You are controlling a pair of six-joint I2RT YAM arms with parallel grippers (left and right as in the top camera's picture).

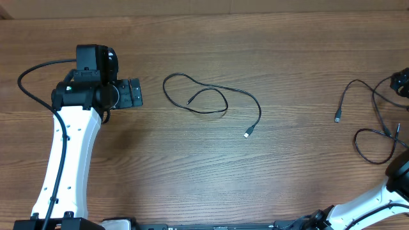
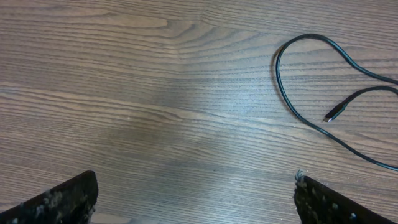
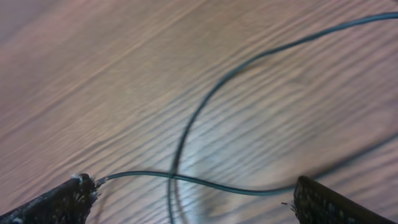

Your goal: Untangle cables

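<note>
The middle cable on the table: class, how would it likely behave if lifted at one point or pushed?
Probably floppy: the cable lies in loose curves, so a lifted point would likely drape, dragging the rest. Probably light, being thin with a small plug. Pushed, it would likely slide and deform on the smooth table.

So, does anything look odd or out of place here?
Nothing damaged. The right cable stretches across the right end effector's open gap but lies on the table below the fingertips. The middle cable does not cross itself.
</note>
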